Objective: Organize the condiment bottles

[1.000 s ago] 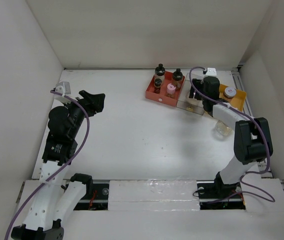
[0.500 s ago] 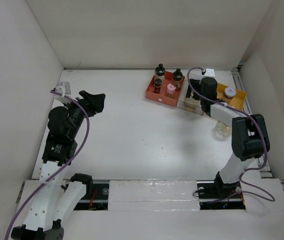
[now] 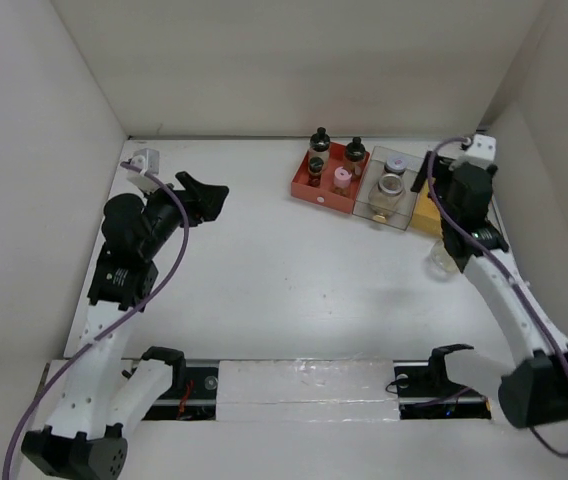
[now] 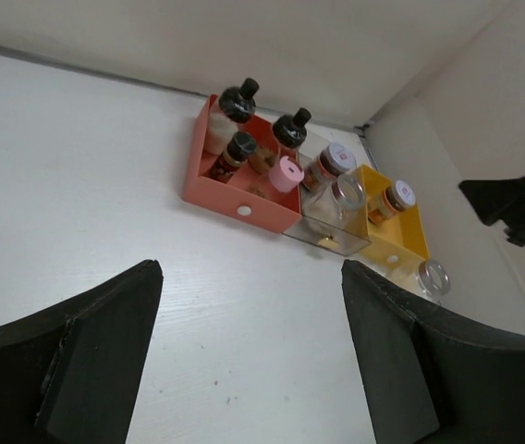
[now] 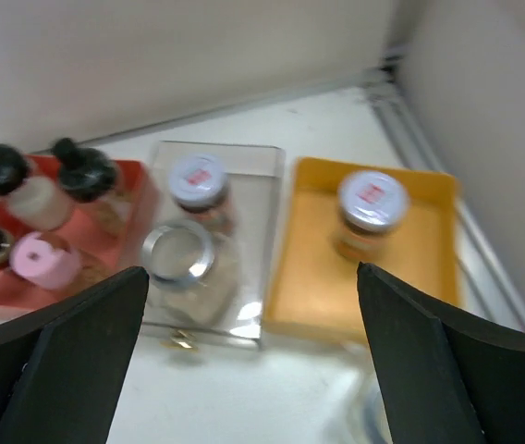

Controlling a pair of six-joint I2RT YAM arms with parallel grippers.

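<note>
A red tray (image 3: 329, 190) holds three black-capped bottles (image 3: 318, 140) and a pink-capped bottle (image 3: 342, 178). The clear tray (image 3: 372, 207) holds a lilac-lidded bottle (image 3: 396, 163) and a wider silver-rimmed jar (image 3: 391, 187). The yellow tray (image 5: 304, 268) holds one lilac-lidded bottle (image 5: 370, 205); my right arm hides it in the top view. A clear jar (image 3: 444, 258) stands on the table in front of the yellow tray. My right gripper (image 3: 432, 180) is open and empty above the yellow tray (image 5: 251, 273). My left gripper (image 3: 204, 195) is open and empty, far left of the trays (image 4: 251, 268).
The three trays stand side by side at the back right, close to the back wall and the right wall (image 3: 554, 200). The left wrist view shows the same trays (image 4: 235, 185) and the clear jar (image 4: 433, 277) on the table.
My right gripper has drawn back to the right from over the clear tray, uncovering the two jars in it. My left arm has shifted a little forward and right.
</note>
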